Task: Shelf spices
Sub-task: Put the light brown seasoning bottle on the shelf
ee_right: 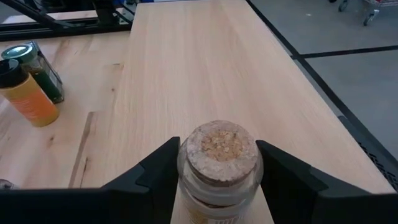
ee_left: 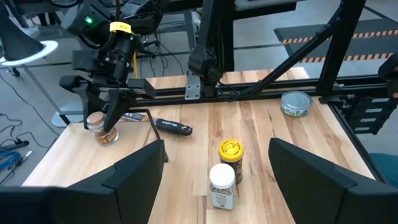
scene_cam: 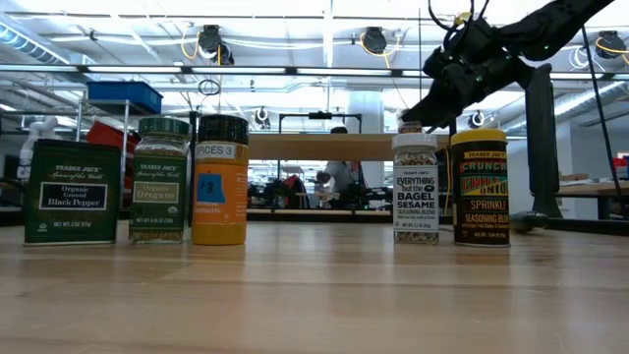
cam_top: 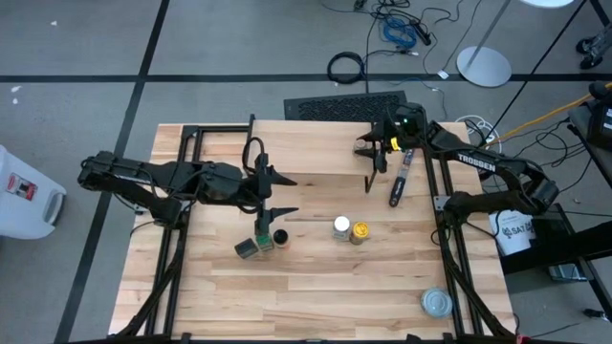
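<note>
Right hand (ee_right: 217, 180) sits over the shelf (ee_right: 205, 56), fingers on either side of a small cork-topped jar (ee_right: 217, 155). Fingers stand close against the jar's sides; a firm grip or a slight gap, cannot tell. Jar stands upright on the shelf plank, directly under the hand. In the left wrist view the same hand (ee_left: 99, 121) hangs above the jar (ee_left: 102, 130) near the shelf's end, with a long dark tool (ee_left: 171, 126) lying just beside it on the surface (ee_left: 261, 130).

Left hand (cam_top: 273, 196) hovers open, fingers spread wide and empty. Below and ahead of it, on the surface: a dark square tin (cam_top: 249, 249), a green-lidded jar (cam_top: 264, 241) and an orange jar (cam_top: 280, 236), clustered close together. Farther toward the right hand stand a white-lidded jar (cam_top: 340, 227) and a yellow-lidded jar (cam_top: 360, 232), just beside each other.

Low view shows all five upright: tin (scene_cam: 72, 192), green-lidded (scene_cam: 160, 180), orange (scene_cam: 219, 180), white-lidded (scene_cam: 415, 187), yellow-lidded (scene_cam: 480, 187). Flat round silver tin (cam_top: 436, 303) sits well apart, near the surface's corner.
</note>
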